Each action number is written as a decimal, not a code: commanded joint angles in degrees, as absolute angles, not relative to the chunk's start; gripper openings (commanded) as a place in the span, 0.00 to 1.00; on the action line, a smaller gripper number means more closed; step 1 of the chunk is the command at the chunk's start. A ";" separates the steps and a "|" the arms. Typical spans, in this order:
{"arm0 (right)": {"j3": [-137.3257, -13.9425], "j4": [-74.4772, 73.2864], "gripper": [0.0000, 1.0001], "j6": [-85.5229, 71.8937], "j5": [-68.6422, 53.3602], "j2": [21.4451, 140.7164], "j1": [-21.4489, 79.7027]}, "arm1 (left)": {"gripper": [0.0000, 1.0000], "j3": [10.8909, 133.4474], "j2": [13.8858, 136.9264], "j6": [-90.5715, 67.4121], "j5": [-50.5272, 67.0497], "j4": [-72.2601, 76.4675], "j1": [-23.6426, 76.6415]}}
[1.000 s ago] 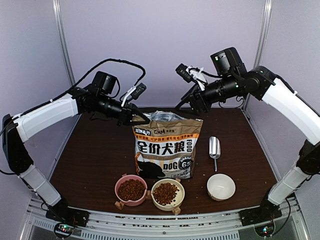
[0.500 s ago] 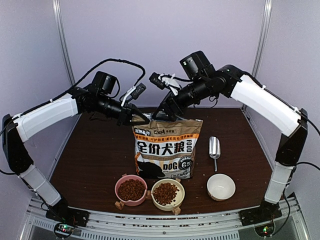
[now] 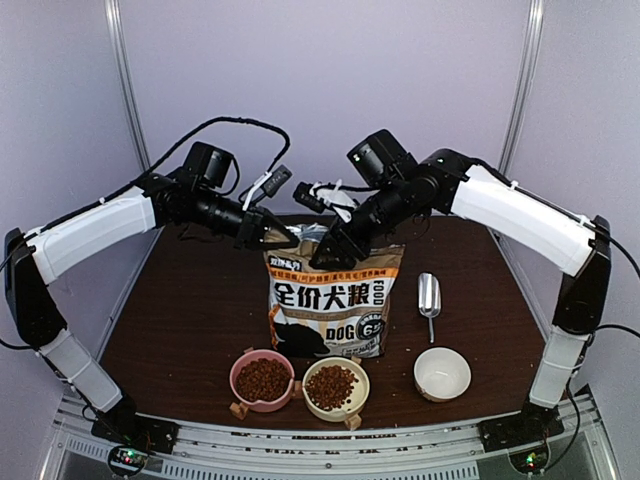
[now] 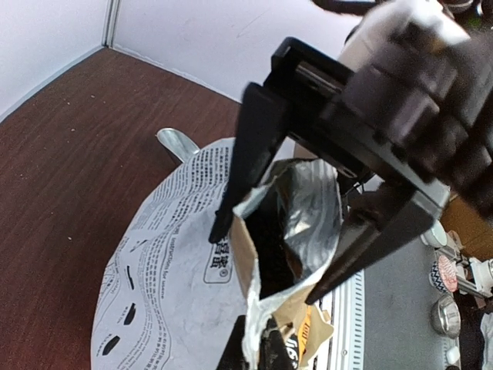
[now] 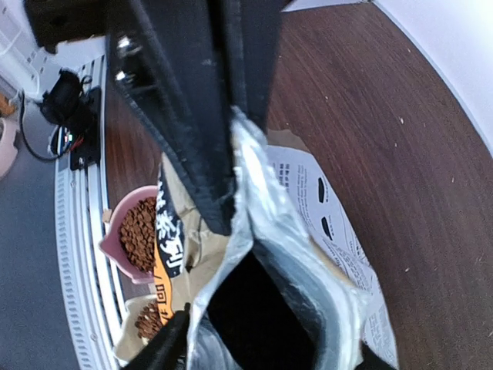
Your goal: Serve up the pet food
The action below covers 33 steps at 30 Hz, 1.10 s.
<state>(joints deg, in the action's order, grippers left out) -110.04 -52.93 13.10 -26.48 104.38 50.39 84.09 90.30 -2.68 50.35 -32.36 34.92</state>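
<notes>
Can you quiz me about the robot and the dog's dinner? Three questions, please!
1. How many bowls hold pet food? A) one B) two C) three
2. True or false: the white bowl is full.
3. Fill in: the left gripper pinches the top of the ____.

Key: 1 B, the pink bowl and the beige bowl. 2 false, it is empty. 3 bag.

three bowls (image 3: 442, 371), one bag (image 3: 330, 305), one scoop (image 3: 429, 295)
</notes>
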 commanded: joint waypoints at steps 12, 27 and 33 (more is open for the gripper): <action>-101.13 -43.05 0.00 9.50 -23.37 94.29 50.08 | 0.86 70.04 74.85 0.56 45.61 -16.92 35.35; -97.47 -37.35 0.00 5.17 -33.29 89.54 48.63 | 0.96 54.91 78.03 -0.89 36.33 2.07 40.17; -96.83 -35.73 0.00 4.12 -33.91 88.57 48.13 | 0.85 55.08 81.54 0.43 34.01 -0.24 41.67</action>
